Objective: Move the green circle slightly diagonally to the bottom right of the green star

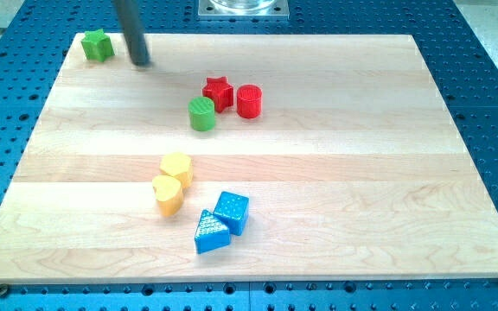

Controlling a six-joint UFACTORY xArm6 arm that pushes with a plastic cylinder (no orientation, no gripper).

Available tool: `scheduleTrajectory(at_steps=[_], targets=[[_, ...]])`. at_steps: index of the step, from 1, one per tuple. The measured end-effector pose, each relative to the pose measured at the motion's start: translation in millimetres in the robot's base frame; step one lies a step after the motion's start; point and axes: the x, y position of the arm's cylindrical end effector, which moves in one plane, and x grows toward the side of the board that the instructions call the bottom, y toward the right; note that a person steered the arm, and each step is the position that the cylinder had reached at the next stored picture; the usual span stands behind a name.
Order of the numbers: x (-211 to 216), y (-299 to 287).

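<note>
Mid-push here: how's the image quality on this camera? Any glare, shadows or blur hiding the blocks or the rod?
Camera view: lighting is even and soft, with only faint shadows beneath the blocks; no glare on the wooden board; the green circle and green star are sharp; the rod looks slightly soft, its upper end cut off by the view's top, and my tip sits just right of the star.

Wooden board [361,173], green star [98,45], green circle [202,114], red, yellow, blue blocks
</note>
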Motion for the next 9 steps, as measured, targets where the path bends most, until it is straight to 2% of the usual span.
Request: scheduleTrajectory(at_steps=[1, 2, 4, 5, 6, 8, 9], targets=[[-1.3, 70.8], [-1.3, 78.9], [-27.3, 86.9], [-11.6, 135.9], [36.9, 185.3], [146.9, 193.4], [182.7, 157.3]])
